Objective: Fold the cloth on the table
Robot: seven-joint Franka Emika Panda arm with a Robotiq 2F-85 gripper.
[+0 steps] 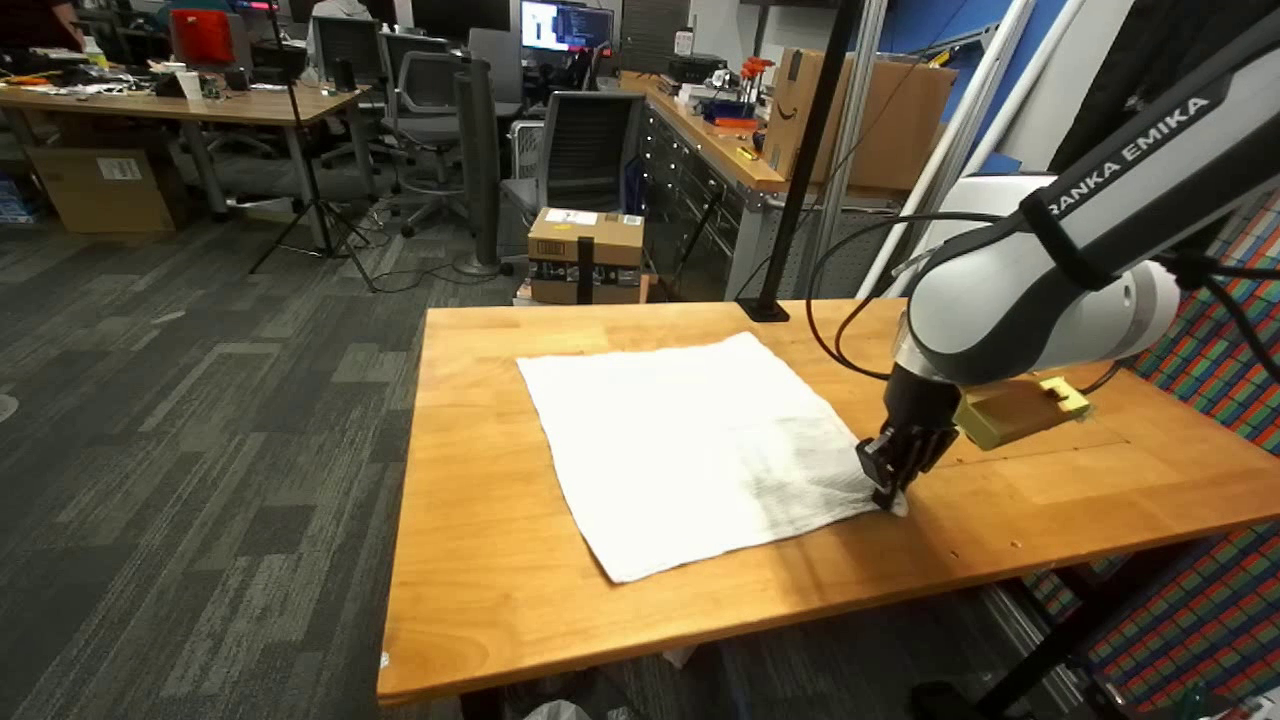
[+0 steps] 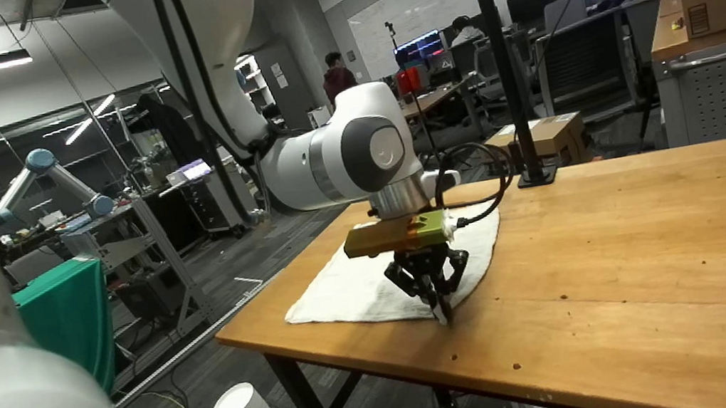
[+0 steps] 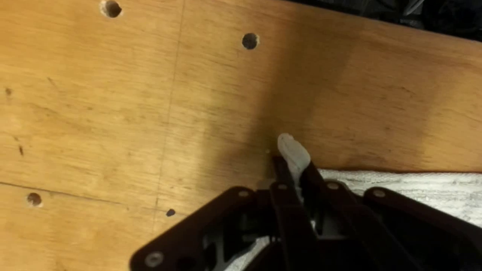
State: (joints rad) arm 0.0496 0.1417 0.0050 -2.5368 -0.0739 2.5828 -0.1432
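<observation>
Now, cloth (image 1: 680, 440): spread out on the tabletop (image 1: 470, 540), centre of the frame in an exterior view.
Tool (image 3: 295, 165): pinching a corner of the cloth, lower middle of the wrist view.
Black pole (image 1: 811, 150): on the tabletop's upper edge.

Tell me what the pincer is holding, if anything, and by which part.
The white cloth, by one corner: the pincer has it pinched, with the tip poking out between its ends in the wrist view.
</observation>
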